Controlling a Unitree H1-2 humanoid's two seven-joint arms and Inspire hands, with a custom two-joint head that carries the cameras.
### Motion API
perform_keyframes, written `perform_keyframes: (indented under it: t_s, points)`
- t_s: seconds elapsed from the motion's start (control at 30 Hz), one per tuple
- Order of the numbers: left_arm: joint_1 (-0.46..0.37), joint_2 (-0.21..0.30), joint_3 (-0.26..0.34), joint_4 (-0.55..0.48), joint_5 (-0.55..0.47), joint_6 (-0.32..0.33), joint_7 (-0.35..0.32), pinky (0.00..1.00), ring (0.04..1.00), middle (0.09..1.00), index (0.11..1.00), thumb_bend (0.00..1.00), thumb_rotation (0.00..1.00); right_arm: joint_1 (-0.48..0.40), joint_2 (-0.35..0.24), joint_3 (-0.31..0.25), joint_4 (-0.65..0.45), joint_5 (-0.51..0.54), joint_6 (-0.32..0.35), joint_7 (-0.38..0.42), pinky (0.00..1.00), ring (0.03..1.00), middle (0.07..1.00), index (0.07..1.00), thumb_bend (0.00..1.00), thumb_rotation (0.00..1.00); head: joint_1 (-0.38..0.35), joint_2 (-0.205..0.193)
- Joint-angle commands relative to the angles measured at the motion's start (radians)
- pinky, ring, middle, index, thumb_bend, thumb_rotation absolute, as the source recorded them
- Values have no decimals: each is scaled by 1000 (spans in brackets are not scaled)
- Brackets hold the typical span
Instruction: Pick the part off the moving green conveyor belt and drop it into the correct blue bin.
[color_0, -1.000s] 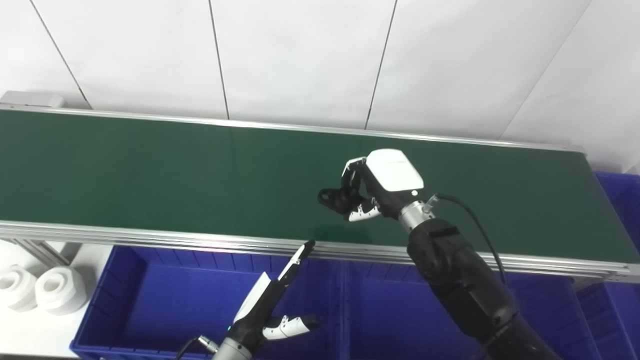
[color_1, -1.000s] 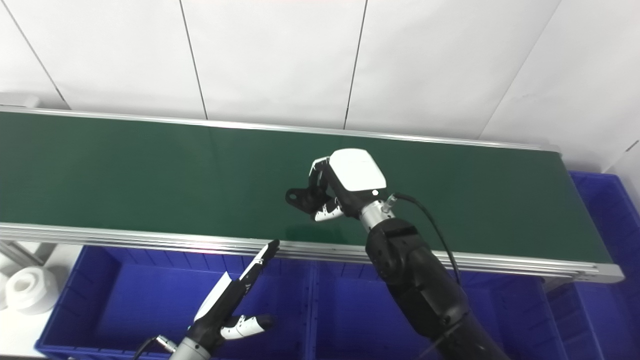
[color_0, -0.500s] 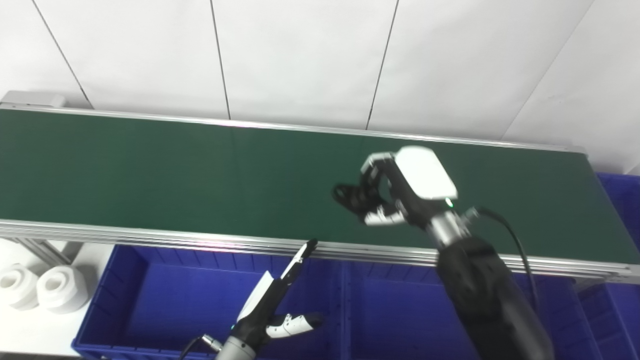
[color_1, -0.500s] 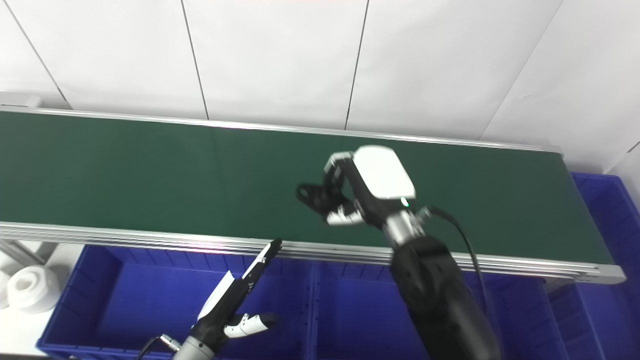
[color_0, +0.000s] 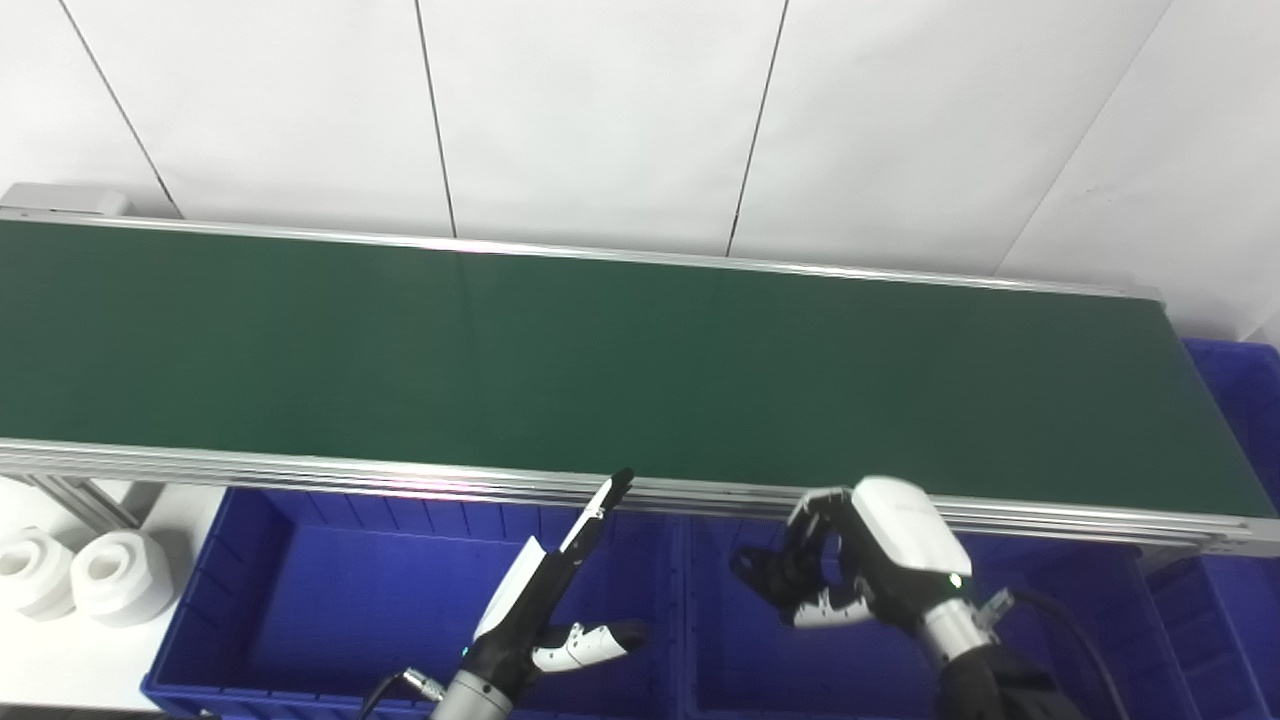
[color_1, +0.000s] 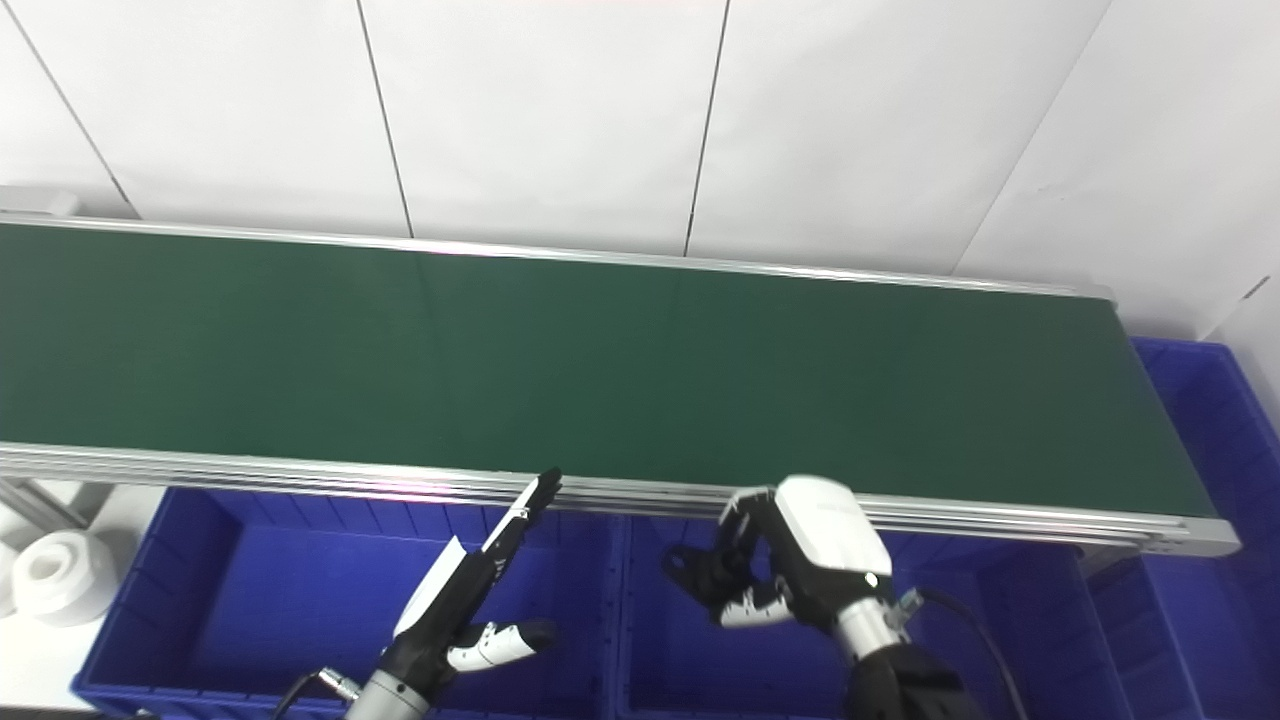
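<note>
My right hand (color_0: 860, 570) hovers over the middle blue bin (color_0: 750, 660), shut on a small black part (color_0: 762, 578) that sticks out to the left of its fingers. The same part (color_1: 692, 574) shows in the right eye view, held by the right hand (color_1: 790, 570). Above and behind it runs the green conveyor belt (color_0: 600, 360), with nothing lying on it. My left hand (color_0: 545, 615) is open over the left blue bin (color_0: 330, 620), fingers stretched toward the belt's near rail.
A metal rail (color_0: 400, 480) edges the belt's front. Another blue bin (color_0: 1235, 400) stands at the belt's right end. Two white ring-shaped parts (color_0: 75, 575) sit on the table at the far left. White wall panels rise behind the belt.
My right hand has carried the black part off the belt, down and toward me, to a spot over the middle bin. The left hand has stayed put.
</note>
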Motion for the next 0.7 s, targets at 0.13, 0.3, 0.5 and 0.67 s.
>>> perform_keyframes:
  t_s: [0.13, 0.3, 0.5, 0.67]
  points:
    - [-2, -2, 4, -46, -22, 5, -6, 1000, 1000, 1000, 1000, 739, 827, -36, -10, 47, 115, -25, -33, -25, 305, 408, 458, 528, 518, 0, 5, 4]
    - [4, 3, 5, -58, -13, 11, -4, 1000, 1000, 1000, 1000, 746, 844, -43, 6, 76, 96, -31, 27, 56, 750, 824, 845, 857, 625, 344, 2, 10]
    - [14, 7, 4, -81, -15, 24, -8, 1000, 1000, 1000, 1000, 742, 841, 16, 57, 41, 10, 1, 9, -6, 891, 978, 998, 993, 713, 563, 4, 12]
    - [26, 14, 2, -112, -6, 46, -13, 1000, 1000, 1000, 1000, 751, 856, 94, 119, 29, -92, -20, -1, -104, 938, 989, 1000, 1000, 727, 647, 4, 18]
